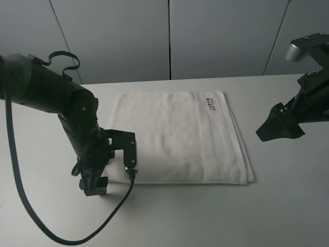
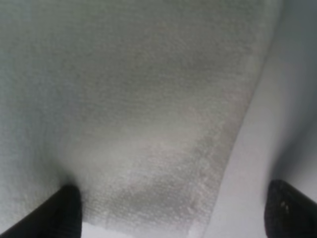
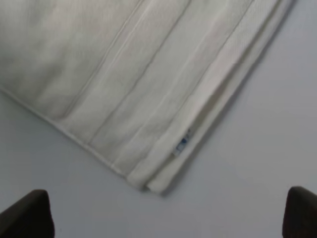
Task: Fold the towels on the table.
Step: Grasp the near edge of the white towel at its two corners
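Left wrist view, blurry: left end effector's two fingers seem spread wide, empty, at a corner of the towel (image 1: 180, 139). Soft, floppy; pinch all layers.

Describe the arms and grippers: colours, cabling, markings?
Both arms are matte black. The left arm has a thick rounded link and a black cable trailing from it. The right arm shows a silver-grey joint cap. The left gripper and right gripper are black and angular. No markings visible.
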